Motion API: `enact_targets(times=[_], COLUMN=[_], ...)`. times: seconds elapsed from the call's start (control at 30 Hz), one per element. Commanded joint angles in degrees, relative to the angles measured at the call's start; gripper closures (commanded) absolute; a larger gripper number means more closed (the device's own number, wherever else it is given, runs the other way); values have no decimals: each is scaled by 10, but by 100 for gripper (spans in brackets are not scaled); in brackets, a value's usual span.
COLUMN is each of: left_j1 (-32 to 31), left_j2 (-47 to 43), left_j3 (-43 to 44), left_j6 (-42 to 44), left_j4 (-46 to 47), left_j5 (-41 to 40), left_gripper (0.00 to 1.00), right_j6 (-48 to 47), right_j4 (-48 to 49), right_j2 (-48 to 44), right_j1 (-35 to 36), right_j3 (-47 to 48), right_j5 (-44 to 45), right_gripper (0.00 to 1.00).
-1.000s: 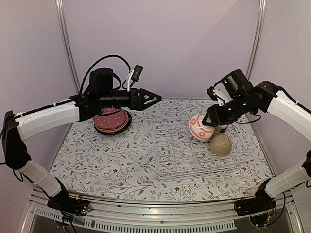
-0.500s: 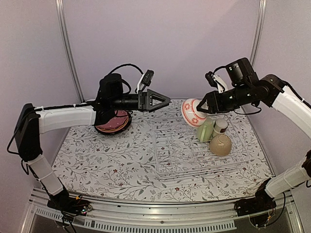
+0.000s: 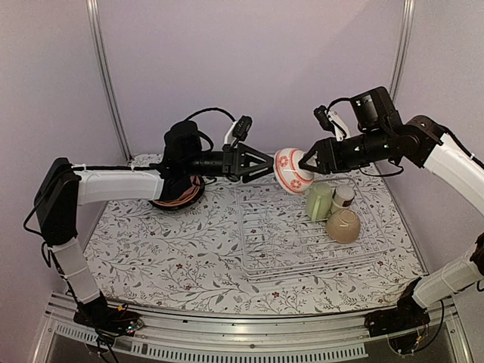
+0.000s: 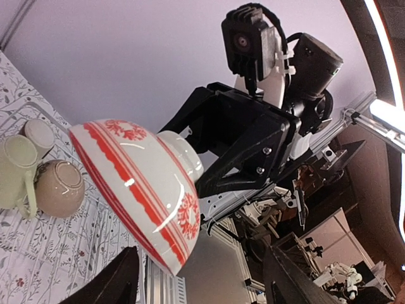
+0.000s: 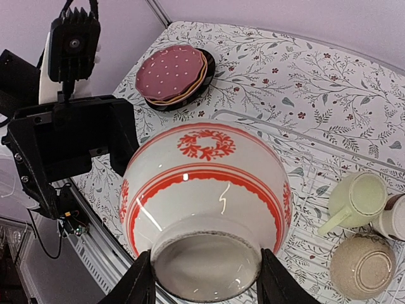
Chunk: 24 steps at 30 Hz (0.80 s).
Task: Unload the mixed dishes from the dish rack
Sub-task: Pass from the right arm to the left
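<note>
My right gripper (image 3: 308,160) is shut on the foot of the white-and-red patterned bowl (image 3: 291,168) and holds it on its side in the air above the far left edge of the white wire dish rack (image 3: 280,234). In the right wrist view the fingers (image 5: 142,278) clamp the bowl's (image 5: 202,183) base. My left gripper (image 3: 261,165) is open, right at the bowl's rim; in the left wrist view the bowl (image 4: 139,190) fills the space just ahead of its spread fingers (image 4: 111,285). A pale green cup (image 3: 319,200), small grey-white cup (image 3: 344,197) and tan bowl (image 3: 342,224) sit in the rack.
A stack of plates with the maroon dotted one on top (image 5: 174,75) lies on the floral tablecloth (image 3: 166,242) at the far left, partly hidden behind my left arm in the top view (image 3: 178,198). Metal frame posts stand at both back corners.
My right gripper has lifted the patterned bowl out of the rack and carried it left. My left arm has swung right, and its open gripper now meets the bowl's rim.
</note>
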Motion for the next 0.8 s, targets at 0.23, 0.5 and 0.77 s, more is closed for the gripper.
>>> enact_targets(times=[0.23,0.5,0.77], left_j1=[-29,-34,-35], left_j2=[51,87,109], left_j3=[37,59,70], left_j6=[-125,-248,-284], left_j4=[174,319,357], left_j5=[36,30,23], left_gripper=[50,82,100], right_j6=[-7,-3,1], right_j4=[68,87,92], right_j2=[-3,-6,-14], right_j1=[15,19,18], right_j3=[21,7,0], right_j5=[-35,-50,-51], right_gripper=[67,67,66])
